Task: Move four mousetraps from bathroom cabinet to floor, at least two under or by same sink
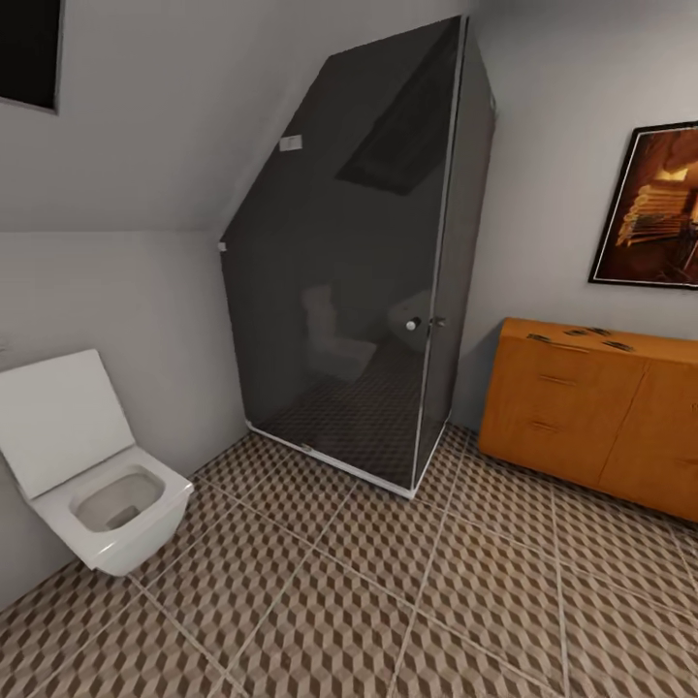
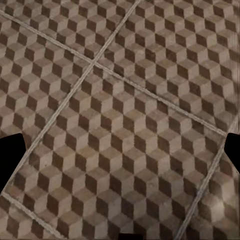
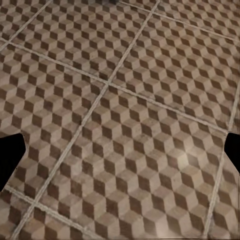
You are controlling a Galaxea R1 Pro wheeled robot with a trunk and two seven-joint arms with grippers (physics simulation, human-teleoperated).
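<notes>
Approach step: traps [image 1: 580, 338] lay toward the cabinet [image 1: 572, 407] top's left end, well apart from the robot across the floor [image 1: 388, 601]. Next needs driving closer, then a reach. Jaw state on both grippers: can't tell.

Even soft light | faint shadows | slightly blurred renders | edges stretched

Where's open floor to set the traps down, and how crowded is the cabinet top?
The bathroom floor is bare tile from the toilet across to the cabinet, and forward of the glass shower stall. Both wrist views look down on open tile too. The crowded spot is the cabinet top, where the mousetraps lie close together toward its left end.
</notes>
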